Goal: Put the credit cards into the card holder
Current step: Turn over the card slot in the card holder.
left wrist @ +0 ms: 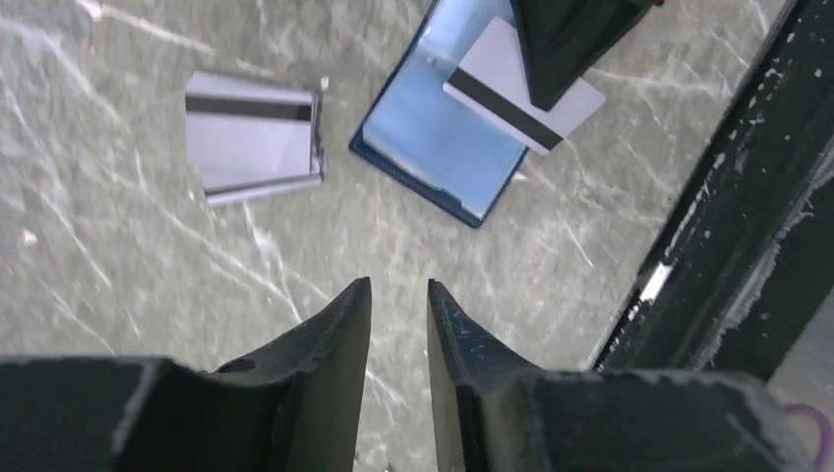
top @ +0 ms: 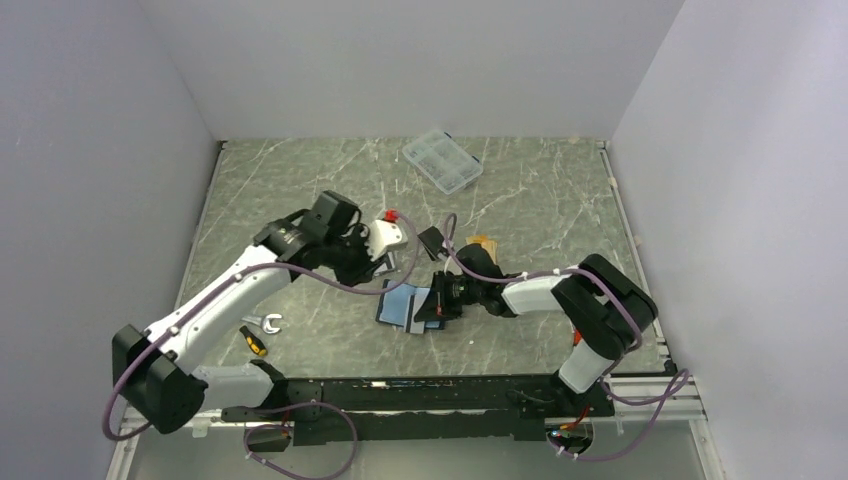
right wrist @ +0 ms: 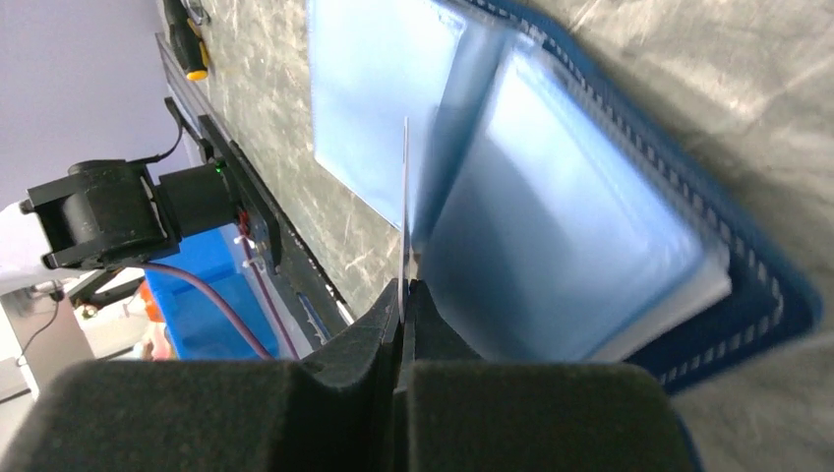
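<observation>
- The right gripper (right wrist: 404, 287) is clamped tight on one silver card (left wrist: 487, 74), which has a dark magnetic stripe. In the right wrist view the card shows as a thin line, seen edge-on between the closed fingers.
- The card holder (left wrist: 433, 147) lies open and flat on the marbled table (top: 540, 200), near the middle of the near half. Its light blue inside faces up, with a navy stitched border around it.
- The held card hangs over the holder's inner panels, with its far edge close to the fold between them. I cannot tell whether that edge is inside a slot.
- The left gripper (left wrist: 398, 287) hovers above bare table just beside the holder. Its jaws stand a little apart, with nothing between them.
- A small stack of silver-grey cards (left wrist: 251, 143) lies flat on the table, near the holder but not touching it, with a dark stripe along its top edge.
- An orange-gold card (top: 481, 242) lies farther back, beyond the right gripper.
- A clear compartment box (top: 443, 160) sits at the far edge of the table, well apart from the cards.
- A wrench (top: 266, 322) and a yellow-and-black screwdriver (top: 253, 341) lie next to each other by the left arm, near the front rail.
</observation>
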You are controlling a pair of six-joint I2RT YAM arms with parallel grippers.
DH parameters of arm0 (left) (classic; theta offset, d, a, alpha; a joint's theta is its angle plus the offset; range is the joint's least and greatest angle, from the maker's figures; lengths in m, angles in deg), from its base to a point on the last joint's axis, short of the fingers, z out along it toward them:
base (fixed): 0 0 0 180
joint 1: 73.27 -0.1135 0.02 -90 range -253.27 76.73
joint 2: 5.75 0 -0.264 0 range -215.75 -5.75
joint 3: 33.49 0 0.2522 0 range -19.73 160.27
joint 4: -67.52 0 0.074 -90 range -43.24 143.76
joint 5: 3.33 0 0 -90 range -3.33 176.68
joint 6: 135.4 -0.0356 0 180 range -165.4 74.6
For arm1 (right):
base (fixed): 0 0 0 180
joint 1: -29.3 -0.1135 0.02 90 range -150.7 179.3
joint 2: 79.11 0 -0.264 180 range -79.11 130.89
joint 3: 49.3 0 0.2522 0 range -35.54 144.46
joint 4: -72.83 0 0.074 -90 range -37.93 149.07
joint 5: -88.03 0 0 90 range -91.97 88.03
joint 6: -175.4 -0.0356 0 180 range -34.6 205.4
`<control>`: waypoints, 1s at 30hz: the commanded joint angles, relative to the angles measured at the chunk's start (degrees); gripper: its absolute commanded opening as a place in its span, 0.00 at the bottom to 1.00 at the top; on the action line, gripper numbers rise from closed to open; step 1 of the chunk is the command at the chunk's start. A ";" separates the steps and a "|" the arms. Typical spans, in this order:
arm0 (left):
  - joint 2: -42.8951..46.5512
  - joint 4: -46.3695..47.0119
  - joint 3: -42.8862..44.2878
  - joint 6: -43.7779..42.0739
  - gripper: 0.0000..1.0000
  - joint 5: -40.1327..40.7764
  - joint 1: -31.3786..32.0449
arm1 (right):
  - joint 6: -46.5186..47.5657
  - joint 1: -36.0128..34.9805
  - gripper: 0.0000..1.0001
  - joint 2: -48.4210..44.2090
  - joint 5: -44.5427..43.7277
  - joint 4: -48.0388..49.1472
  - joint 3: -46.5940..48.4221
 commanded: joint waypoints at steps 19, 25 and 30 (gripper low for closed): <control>-21.82 20.84 -5.37 -1.23 0.22 7.85 12.15 | 3.93 2.63 0.00 -8.01 -4.76 -10.03 -1.47; -21.00 22.10 -8.16 -1.25 0.21 6.64 12.13 | 4.88 4.77 0.00 -7.98 -4.95 -11.14 -1.97; -23.29 21.86 -7.22 -0.93 0.19 5.36 12.13 | 4.24 5.67 0.00 -6.97 -3.89 -10.02 -1.97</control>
